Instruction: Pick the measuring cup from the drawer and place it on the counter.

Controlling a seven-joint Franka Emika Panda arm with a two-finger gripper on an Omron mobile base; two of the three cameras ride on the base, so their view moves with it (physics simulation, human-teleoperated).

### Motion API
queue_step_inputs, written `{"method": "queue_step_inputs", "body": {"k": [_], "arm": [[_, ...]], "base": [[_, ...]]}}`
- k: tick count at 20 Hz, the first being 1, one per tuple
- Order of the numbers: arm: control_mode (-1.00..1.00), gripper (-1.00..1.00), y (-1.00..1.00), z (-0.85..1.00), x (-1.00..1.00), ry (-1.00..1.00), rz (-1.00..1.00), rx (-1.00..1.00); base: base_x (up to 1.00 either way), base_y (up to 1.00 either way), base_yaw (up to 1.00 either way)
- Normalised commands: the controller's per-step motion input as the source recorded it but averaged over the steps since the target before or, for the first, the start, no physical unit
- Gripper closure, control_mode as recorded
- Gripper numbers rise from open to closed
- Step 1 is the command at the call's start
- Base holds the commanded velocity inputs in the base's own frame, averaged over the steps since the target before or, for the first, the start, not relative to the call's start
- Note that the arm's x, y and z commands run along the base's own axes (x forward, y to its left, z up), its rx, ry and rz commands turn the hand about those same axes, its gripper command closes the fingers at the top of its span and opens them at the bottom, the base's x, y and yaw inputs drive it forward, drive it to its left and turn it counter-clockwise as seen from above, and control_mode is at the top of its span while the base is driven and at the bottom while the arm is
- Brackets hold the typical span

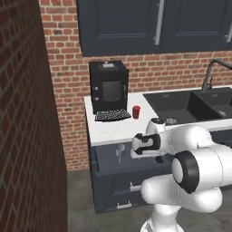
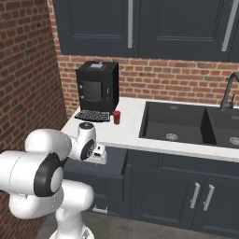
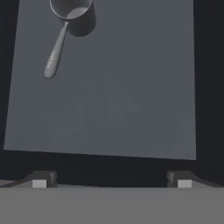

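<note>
Grey metal is showing near the top left of the hand view: the measuring cup (image 3: pixel 70 13) is sitting upright on the drawer (image 3: pixel 109 96) floor, its long thin handle (image 3: pixel 56 53) pointing away from the bowl toward the lower left of that view. From the left base view the cup (image 1: pixel 120 149) is resting near the left end of the pulled-out drawer (image 1: pixel 108 156), just below the edge of the counter (image 1: pixel 113 127).

The claw (image 3: pixel 111 179) is hanging over the drawer with its two tips spread wide and nothing between them. It is sitting well off to one side of the cup, not above it.

Risks, as I am judging them: the cup is lying off-centre from the claw, so a straight descent would be closing on bare drawer floor. The handle is thin and round, so a pinch there is likely to be slipping or twisting, letting the bowl swing down. Coming in at the bowl, one tip could be nudging the cup and sliding it toward the drawer wall. Lifting out, the cup or the wrist could be catching the counter lip overhanging the drawer's back.

As for containers, the drawer is holding the measuring cup and nothing else on the floor I can see. The cup is looking empty. On the counter a small red cup (image 1: pixel 136 111) is standing beside the black coffee machine (image 1: pixel 108 86), contents not visible, and the dark sink (image 2: pixel 175 122) is looking bare
</note>
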Motion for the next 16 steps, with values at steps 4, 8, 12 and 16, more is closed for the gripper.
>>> {"method": "queue_step_inputs", "body": {"k": [4,8,12,16], "arm": [[-1.00,-1.00,0.00,-0.55,0.06,0.00,0.00,0.00],[-1.00,-1.00,0.00,-0.53,0.00,0.08,0.00,-0.01],[-1.00,-1.00,0.00,-0.32,-0.19,0.14,0.00,0.00],[-1.00,-1.00,-0.03,-0.10,-0.84,0.14,0.00,0.00]], "base": [[0.00,0.00,0.00],[0.00,0.00,0.00],[0.00,0.00,0.00],[0.00,0.00,0.00]]}}
